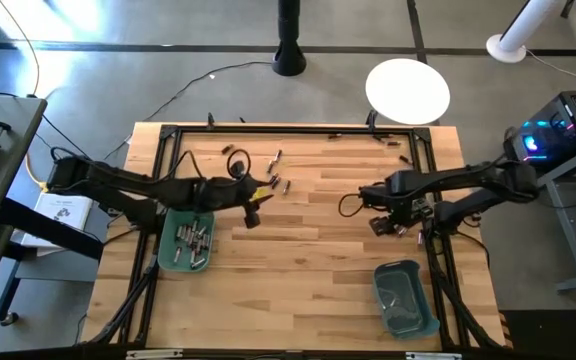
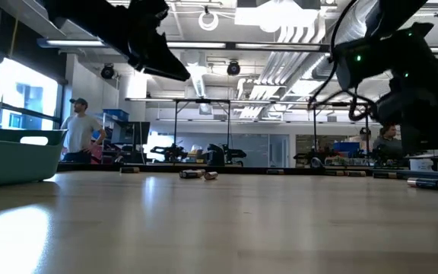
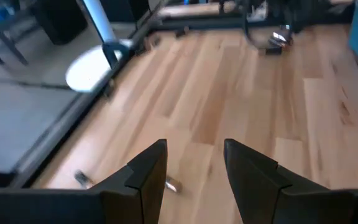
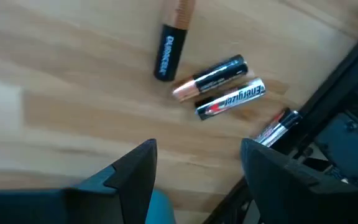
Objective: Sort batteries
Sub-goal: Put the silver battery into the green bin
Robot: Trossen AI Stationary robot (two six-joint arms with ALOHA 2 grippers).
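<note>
Both end effectors – left [image 1: 255,208], right [image 1: 389,226] – are hovering with fingers apart, empty; loose batteries [image 4: 219,78] are lying beside a black frame rail [image 4: 328,109].

A white round disc [image 1: 408,90] is seen beyond the wooden table [image 1: 308,260]; a person [image 2: 77,129] is seen standing in the room behind.

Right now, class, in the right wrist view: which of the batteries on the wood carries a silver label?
The Energizer battery, lying alongside a black-and-copper battery. The Duracell battery, apart from them, is also black and copper.
</note>
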